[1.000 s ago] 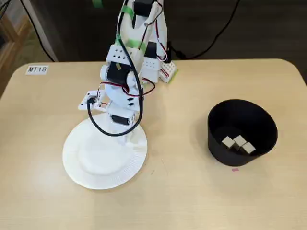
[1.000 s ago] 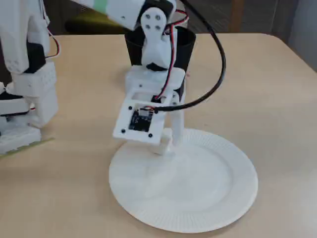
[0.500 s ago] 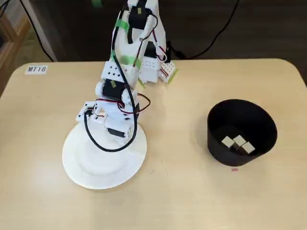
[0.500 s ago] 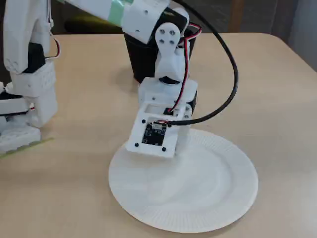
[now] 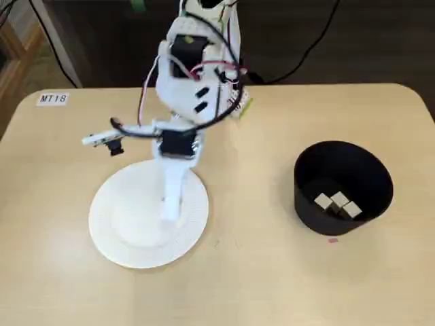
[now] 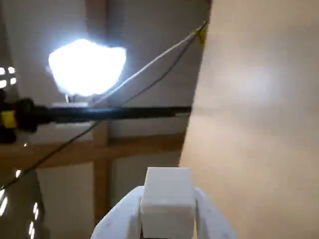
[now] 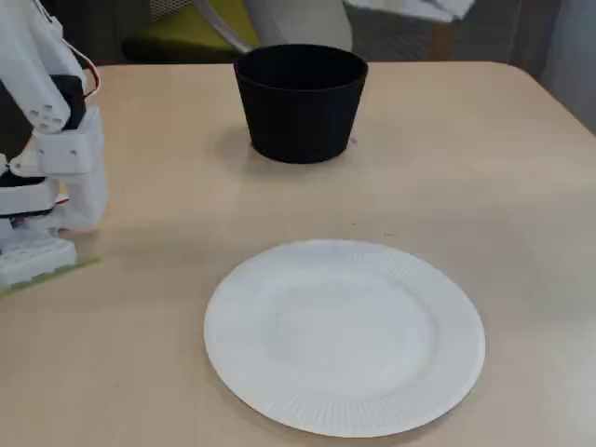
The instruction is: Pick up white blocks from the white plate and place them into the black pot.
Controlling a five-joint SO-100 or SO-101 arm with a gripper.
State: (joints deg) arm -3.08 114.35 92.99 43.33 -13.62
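Gripper (image 6: 167, 219) is clamped on 1 white block (image 6: 167, 199). White plate (image 7: 372, 414) is bare; swing over the black pot (image 5: 343, 187) with 3 blocks (image 5: 336, 204) inside, center, release low.

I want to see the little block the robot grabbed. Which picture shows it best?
The wrist view: the white block sits close up, pinched between the jaws. In a fixed view from above, the arm hides it. The other fixed view shows the bare white plate and the black pot, but not the block.
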